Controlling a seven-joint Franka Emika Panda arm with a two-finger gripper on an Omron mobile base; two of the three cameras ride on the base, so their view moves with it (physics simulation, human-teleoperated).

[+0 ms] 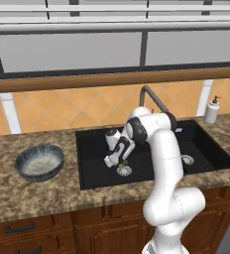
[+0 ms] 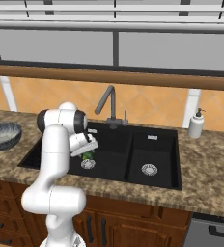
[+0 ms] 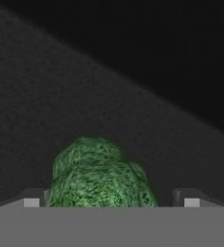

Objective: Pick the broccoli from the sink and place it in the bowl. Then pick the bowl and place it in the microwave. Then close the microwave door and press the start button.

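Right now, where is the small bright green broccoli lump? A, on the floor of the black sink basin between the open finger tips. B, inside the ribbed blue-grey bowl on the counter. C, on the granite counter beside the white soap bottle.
A: the hand view shows the broccoli on the dark floor of the sink, between the spread tips of the gripper; the bowl holds nothing.

base views: flank sink (image 1: pixel 206 144) | hand view: close on broccoli (image 3: pixel 102 176)
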